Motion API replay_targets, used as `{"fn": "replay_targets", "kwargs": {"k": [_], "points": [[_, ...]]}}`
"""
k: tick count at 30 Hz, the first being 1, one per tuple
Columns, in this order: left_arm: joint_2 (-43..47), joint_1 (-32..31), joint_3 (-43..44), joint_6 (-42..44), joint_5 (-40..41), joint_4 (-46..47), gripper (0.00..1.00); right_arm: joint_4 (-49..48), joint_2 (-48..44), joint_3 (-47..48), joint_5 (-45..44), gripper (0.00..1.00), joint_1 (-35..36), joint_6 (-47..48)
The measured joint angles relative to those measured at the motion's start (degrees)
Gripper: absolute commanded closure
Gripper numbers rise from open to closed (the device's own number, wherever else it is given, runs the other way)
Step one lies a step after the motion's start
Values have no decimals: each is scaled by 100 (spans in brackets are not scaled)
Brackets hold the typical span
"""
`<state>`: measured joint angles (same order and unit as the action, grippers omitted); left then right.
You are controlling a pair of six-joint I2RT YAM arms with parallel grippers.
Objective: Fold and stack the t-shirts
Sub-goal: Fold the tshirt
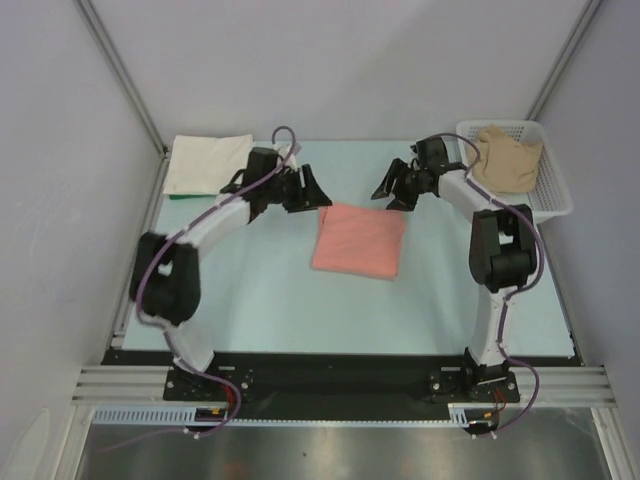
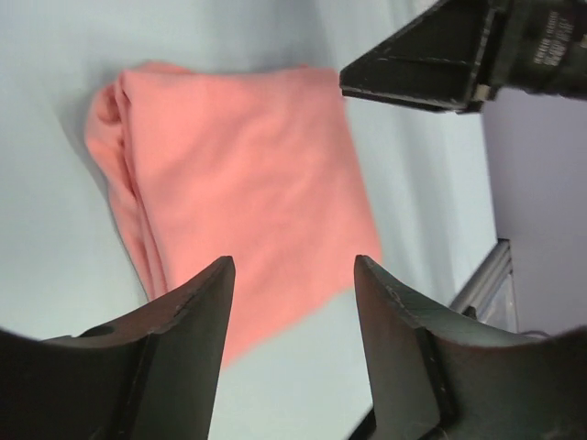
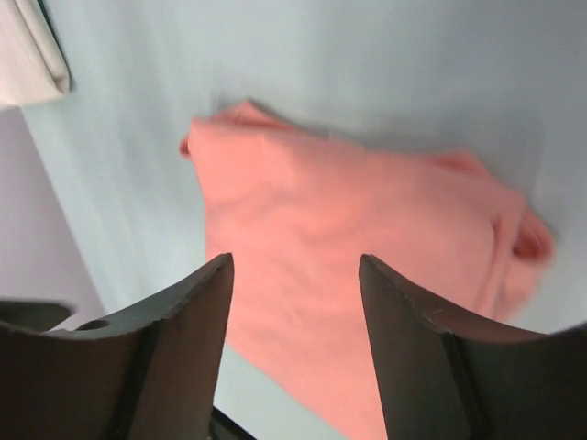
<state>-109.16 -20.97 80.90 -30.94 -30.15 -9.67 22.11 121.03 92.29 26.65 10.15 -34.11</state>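
Salmon-pink t-shirt [image 1: 358, 241] — folded to a rough square, flat on the table [image 1: 250, 290], mid-field in front of your two grippers.
Your left gripper [image 2: 293, 270]: jaws spread wide, nothing held, near the shirt's far-left corner.
Your right gripper [image 3: 295, 266]: likewise parted and empty, near the far-right corner.
Cream-white t-shirt [image 1: 205, 163] — folded, at the table's far-left corner.
Tan-beige t-shirt [image 1: 508, 158]: bunched in the basket [image 1: 555, 195], far right.

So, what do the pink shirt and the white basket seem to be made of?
The pink shirt looks like soft matte cloth: it lies folded with rounded layered edges. The basket looks like stiff white plastic, going by its moulded mesh walls.
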Motion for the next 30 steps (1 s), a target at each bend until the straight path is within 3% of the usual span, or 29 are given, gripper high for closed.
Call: {"fn": "replay_targets", "kwargs": {"k": [6,10,17,19,20,23,25,26,28,30], "points": [[3126,-109,-2186,-256,101,61,32,997,-1880,-1025,-321,11,0,365],[4129,-343,-3220,-358,122,-286,24,1108,-2953,-2439,-175,5,-155,374],[4513,-376,-3464,-299,157,-1137,21,920,-3110,-3842,455,9,-240,444],[4597,-376,-3464,-302,164,-1202,21,793,-3045,-3884,619,19,-256,501],[4621,-376,-3462,-302,177,-1226,21,658,-2962,-3880,730,29,-278,575],[4638,-376,-3460,-308,221,-1303,24,498,-2702,-3801,870,40,-363,741],[4638,-376,-3458,-317,247,-1355,24,498,-2594,-3740,881,38,-431,855],[4634,-376,-3453,-328,249,-1357,24,494,-2590,-3738,883,29,-457,892],[4614,-376,-3421,-356,249,-1351,24,476,-2590,-3740,968,20,-529,973],[4579,-358,-3390,-367,245,-1338,24,400,-2581,-3755,1064,20,-584,1078]]}}
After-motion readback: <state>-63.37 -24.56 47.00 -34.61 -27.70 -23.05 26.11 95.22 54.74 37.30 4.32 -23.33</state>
